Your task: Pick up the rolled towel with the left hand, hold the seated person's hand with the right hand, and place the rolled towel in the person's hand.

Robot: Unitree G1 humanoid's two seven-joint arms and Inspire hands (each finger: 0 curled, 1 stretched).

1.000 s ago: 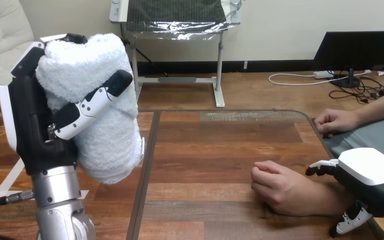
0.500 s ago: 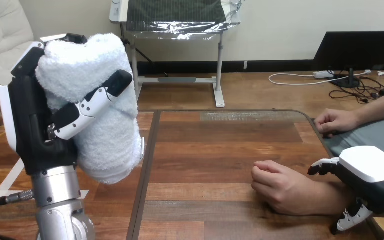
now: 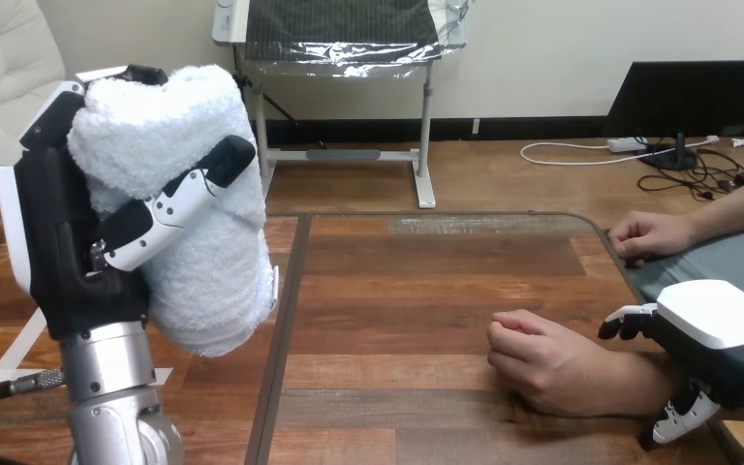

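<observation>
My left hand [image 3: 63, 242] is raised at the view's left, shut on the rolled white towel [image 3: 189, 203], which stands upright in it with the thumb across its front. The person's hand [image 3: 542, 363] lies on the table at the lower right as a loose fist, knuckles up. My right hand [image 3: 712, 334] sits over the person's wrist just behind that fist. Its fingers [image 3: 628, 322] reach past the far side of the wrist and its thumb [image 3: 680, 418] shows at the near side. They are loosely bent and I see no grip on the wrist.
The person's other hand [image 3: 651, 235] rests at the wooden table's [image 3: 426, 291] right edge, further back. A dark seam runs down the tabletop beside the towel.
My right hand has shifted slightly up and to the right over the person's wrist. The left hand, the towel and the person's fist have stayed put.
</observation>
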